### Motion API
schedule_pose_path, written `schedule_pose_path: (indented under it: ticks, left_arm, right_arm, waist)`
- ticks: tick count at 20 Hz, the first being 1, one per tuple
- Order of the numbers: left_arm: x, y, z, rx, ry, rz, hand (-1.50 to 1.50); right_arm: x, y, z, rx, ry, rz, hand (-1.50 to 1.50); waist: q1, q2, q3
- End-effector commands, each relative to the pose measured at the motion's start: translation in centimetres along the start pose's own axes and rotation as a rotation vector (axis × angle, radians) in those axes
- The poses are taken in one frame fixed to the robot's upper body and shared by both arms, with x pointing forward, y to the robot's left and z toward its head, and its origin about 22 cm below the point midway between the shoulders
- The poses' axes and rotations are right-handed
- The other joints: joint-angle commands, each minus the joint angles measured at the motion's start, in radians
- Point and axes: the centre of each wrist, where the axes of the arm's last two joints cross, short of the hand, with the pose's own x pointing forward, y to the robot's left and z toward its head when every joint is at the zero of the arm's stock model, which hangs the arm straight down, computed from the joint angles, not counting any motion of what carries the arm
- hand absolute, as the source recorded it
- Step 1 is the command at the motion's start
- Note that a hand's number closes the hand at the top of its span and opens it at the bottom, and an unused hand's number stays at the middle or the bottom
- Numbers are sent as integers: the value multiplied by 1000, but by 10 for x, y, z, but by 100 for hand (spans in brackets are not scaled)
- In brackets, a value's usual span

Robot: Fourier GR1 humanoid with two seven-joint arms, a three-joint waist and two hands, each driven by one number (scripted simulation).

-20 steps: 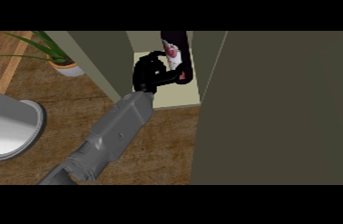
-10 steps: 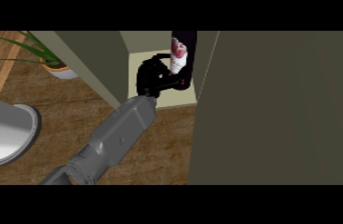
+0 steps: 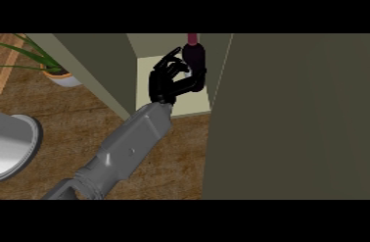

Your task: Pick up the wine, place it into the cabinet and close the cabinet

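The wine bottle (image 3: 194, 57), dark with a red top, stands upright on the pale shelf (image 3: 189, 105) inside the open cabinet, close to its right wall. My left hand (image 3: 168, 84) is just left of the bottle, reaching in from the lower left on its grey forearm (image 3: 127, 145). Its fingers (image 3: 173, 57) are still half curled but starting to open, no longer wrapped round the bottle. The thumb side lies close against the bottle's lower part. The bottle's base is hidden behind the hand. My right hand does not show.
The cabinet's open door (image 3: 289, 118) fills the right side of the view. The left cabinet wall (image 3: 98, 64) stands beside my forearm. A potted plant (image 3: 54, 72) sits at the far left, and a grey round dish (image 3: 14, 145) lies at the left edge on the wooden counter (image 3: 173, 167).
The hand held the bottle with curled fingers before; now the fingers have begun to loosen but are still partly curled. The bottle stands upright deeper on the shelf.
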Motion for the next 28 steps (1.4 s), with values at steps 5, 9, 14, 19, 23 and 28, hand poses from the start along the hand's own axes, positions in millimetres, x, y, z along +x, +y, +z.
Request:
schedule_pose_path:
  ticks: [5, 9, 14, 19, 23, 28]
  left_arm:
    - [0, -4, 1, 60, -32, 13, -150]
    - [3, -7, -3, 48, -23, -47, -150]
    - [5, -7, -8, 9, -81, -193, -150]
    - [10, -16, -11, -68, -113, -195, -150]
    - [2, -17, 1, -43, -116, -187, -150]
    - [5, -24, 1, -92, -183, -166, -150]
  right_arm:
    - [1, 3, 6, 3, 1, -4, -150]
    - [-1, 3, -4, 4, -7, 7, -150]
    - [-1, -6, 7, 0, 17, 2, -150]
    - [-2, -6, 4, -8, 3, 9, -150]
    - [14, 6, 4, 43, 1, 24, -150]
    - [-1, -5, 6, 16, 32, -10, -150]
  waist:
    - [-2, -3, 0]
    - [7, 1, 0]
    - [6, 2, 2]
    - [14, 5, 1]
    - [11, -5, 0]
    - [39, -8, 2]
